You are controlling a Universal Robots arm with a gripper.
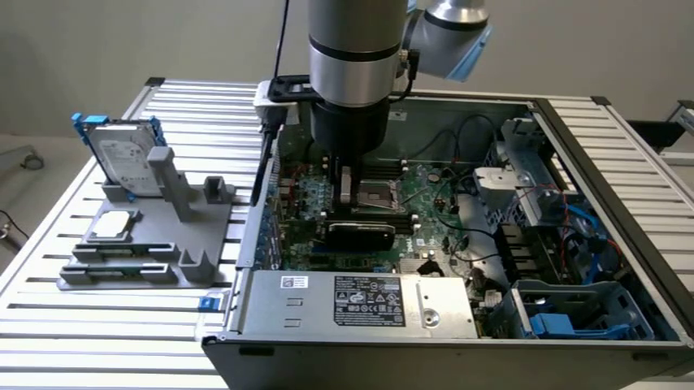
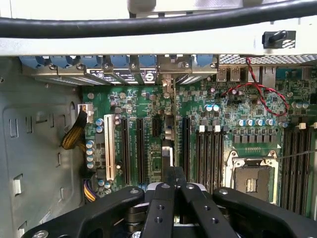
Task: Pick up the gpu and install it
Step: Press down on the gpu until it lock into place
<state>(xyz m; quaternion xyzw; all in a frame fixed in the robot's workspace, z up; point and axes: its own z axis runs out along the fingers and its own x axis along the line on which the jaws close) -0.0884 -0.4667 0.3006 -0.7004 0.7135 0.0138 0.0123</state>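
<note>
My gripper [image 1: 349, 213] reaches straight down into the open computer case [image 1: 607, 203] and is shut empty by the gpu [image 1: 358, 236]. The card's black cover faces the exterior camera, and the card rests on the green motherboard [image 1: 434, 215]. In the wrist view the black fingers [image 2: 161, 198] meet empty above the gpu [image 2: 167, 148]. It shows edge-on there, lined up over the long expansion slots [image 2: 139, 148] and pointing toward the rear bracket openings [image 2: 171, 74]. Whether it sits in a slot I cannot tell.
The empty processor socket [image 2: 252, 183] and memory slots [image 2: 210, 153] lie beside the card. A power supply [image 1: 358, 301], drive cages and loose cables [image 1: 542, 219] crowd the case. Outside it, a grey fixture [image 1: 152, 244] holds the blue-framed hard drive [image 1: 122, 158] and a small silver chip [image 1: 114, 226].
</note>
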